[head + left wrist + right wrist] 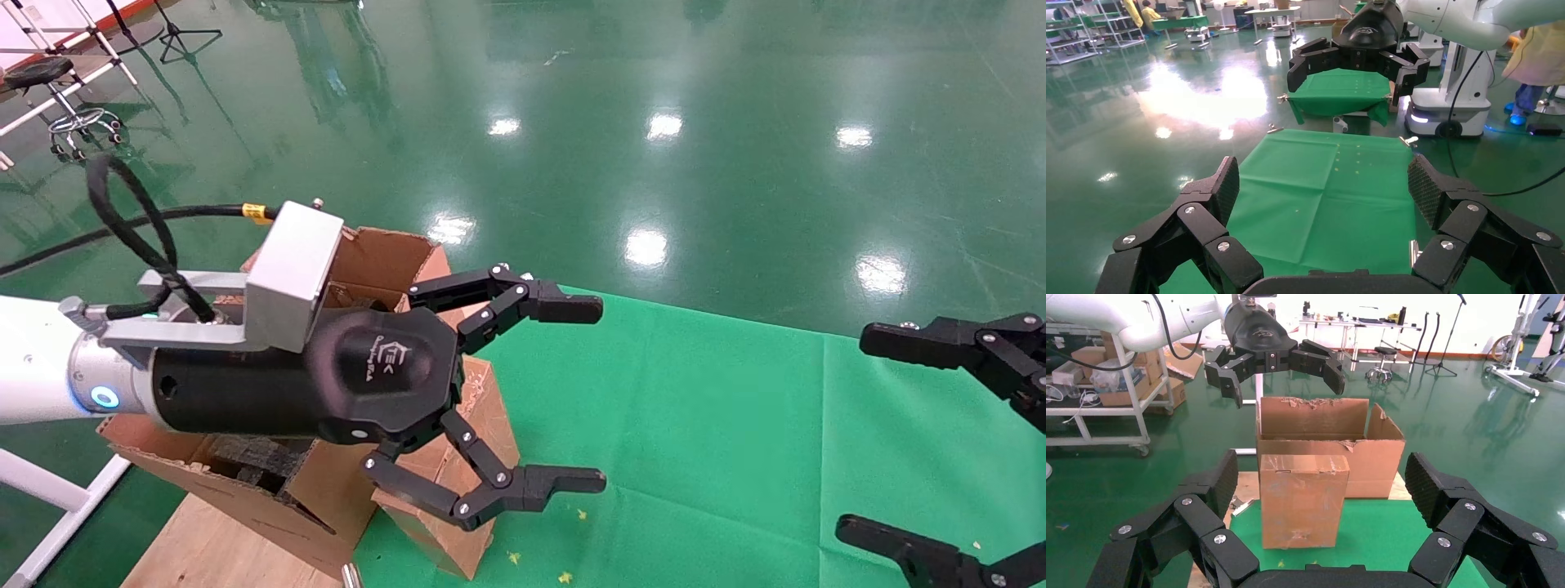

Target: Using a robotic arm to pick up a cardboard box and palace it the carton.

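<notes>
L gripper (603, 396) agape; 1 box (1304, 499), 1 carton (1324, 444), maybe touching.

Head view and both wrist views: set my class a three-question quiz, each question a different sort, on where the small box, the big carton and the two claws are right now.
1. True or false: the left claw is holding the cardboard box.
2. Where does the cardboard box stand? A) inside the carton B) on the green cloth in front of the carton C) in the right claw
3. Fill in: both claws are ____.

Key: 1 false; it is open and empty above the carton. 2 B. 3 open.
</notes>
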{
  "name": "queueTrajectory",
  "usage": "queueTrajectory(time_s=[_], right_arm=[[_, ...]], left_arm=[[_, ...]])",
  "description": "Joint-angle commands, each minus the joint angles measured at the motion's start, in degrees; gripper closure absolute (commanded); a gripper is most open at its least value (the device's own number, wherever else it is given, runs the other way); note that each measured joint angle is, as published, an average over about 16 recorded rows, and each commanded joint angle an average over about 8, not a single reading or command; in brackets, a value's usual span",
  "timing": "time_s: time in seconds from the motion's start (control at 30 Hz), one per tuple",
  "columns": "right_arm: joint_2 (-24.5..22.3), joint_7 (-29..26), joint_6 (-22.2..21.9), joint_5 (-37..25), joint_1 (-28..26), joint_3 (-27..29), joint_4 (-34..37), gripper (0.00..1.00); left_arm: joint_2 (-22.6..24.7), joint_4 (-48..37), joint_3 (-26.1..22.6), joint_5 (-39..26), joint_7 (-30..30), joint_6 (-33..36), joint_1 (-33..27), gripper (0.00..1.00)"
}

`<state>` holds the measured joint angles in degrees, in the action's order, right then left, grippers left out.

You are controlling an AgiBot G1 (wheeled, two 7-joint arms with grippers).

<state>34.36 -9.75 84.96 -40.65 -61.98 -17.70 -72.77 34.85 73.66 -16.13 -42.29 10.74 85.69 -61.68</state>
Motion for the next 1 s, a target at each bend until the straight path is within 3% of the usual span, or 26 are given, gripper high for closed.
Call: queueTrajectory(time_s=[0.03,0.1,0.3,0.33,0.8,1.0], right_arm=[[0.00,0.00,0.00,0.00,0.00,0.00,0.00,0.00],[0.00,0.00,0.00,0.00,0.00,0.00,0.00,0.15],[0.00,0.01,0.00,0.00,-0.01,-0.01,0.01,0.89],[0.00,0.01,0.00,0.00,-0.01,-0.01,0.01,0.97],[-0.01,0.02,-0.01,0.00,0.00,-0.01,0.04,1.00],[-0.01,0.03,-0.01,0.01,0.00,-0.01,0.05,1.00]], left_arm=[[0.14,-0.12,0.09,0.33,0.01,-0.02,0.09,0.00],[-0.16,0.14,-0.10,-0.38,-0.02,0.04,-0.10,0.00],[-2.23,2.14,-2.07,-7.25,1.70,-0.33,-3.33,0.00],[-2.59,2.41,-2.48,-8.66,2.26,-0.51,-4.10,0.00],[-4.24,2.74,-4.86,-14.47,5.41,-1.48,-7.88,0.00],[-4.00,3.01,-8.72,-25.17,12.72,-4.05,-11.65,0.00]])
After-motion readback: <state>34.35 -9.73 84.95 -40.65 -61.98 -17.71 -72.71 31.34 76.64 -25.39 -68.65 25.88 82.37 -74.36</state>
